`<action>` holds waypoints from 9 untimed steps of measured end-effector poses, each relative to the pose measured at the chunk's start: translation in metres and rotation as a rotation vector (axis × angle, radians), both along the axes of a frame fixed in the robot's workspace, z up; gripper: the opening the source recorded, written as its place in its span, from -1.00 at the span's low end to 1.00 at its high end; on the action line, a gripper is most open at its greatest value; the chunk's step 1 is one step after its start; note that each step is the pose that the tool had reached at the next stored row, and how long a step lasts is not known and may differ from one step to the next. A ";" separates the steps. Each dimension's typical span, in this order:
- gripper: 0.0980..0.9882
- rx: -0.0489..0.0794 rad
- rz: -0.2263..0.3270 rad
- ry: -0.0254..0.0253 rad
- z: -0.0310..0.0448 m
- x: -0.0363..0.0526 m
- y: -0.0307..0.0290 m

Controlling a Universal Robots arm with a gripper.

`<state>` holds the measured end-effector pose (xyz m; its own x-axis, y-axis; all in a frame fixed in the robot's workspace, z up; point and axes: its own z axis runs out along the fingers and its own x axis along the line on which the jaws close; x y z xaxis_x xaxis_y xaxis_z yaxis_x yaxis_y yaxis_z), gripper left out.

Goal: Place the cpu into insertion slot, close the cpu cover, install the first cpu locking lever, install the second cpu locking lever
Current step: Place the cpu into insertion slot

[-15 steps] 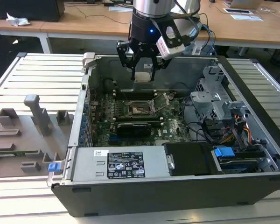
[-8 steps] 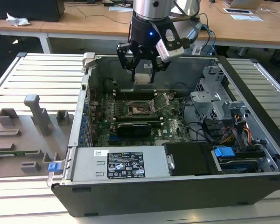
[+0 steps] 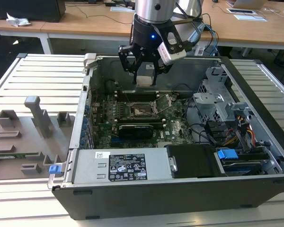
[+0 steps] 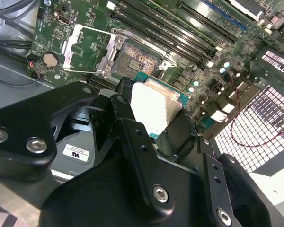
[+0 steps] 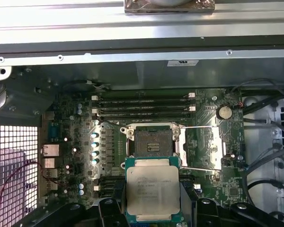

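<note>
Dull silver-grey metal tops the small flat square cpu point(image 5: 153, 189), green-edged; the black two-fingered gripper point(image 3: 145, 71) is clamped on it, fingers point(image 4: 125, 111) pressed against opposite edges of the chip; the cpu hangs above the green circuit board point(image 5: 229, 189) inside the open dark metal computer case point(image 3: 146, 198), near the insertion slot but not seated in it; the small square dark insertion slot point(image 5: 153, 142), silver-rimmed, lies uncovered near the board's middle; the thin silver windowed cpu cover point(image 5: 206, 146) is swung open off the slot and sits just beside it; long narrow black memory slots point(image 5: 142, 108) run between the insertion slot and the case's wall.
</note>
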<state>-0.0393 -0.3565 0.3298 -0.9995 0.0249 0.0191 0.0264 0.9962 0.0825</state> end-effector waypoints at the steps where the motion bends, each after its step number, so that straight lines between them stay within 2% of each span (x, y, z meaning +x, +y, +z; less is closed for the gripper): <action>1: 0.00 0.000 0.000 0.0000 -0.0006 0.0000 0.0000; 9: 0.00 0.000 0.000 0.0001 -0.0063 0.0000 0.0000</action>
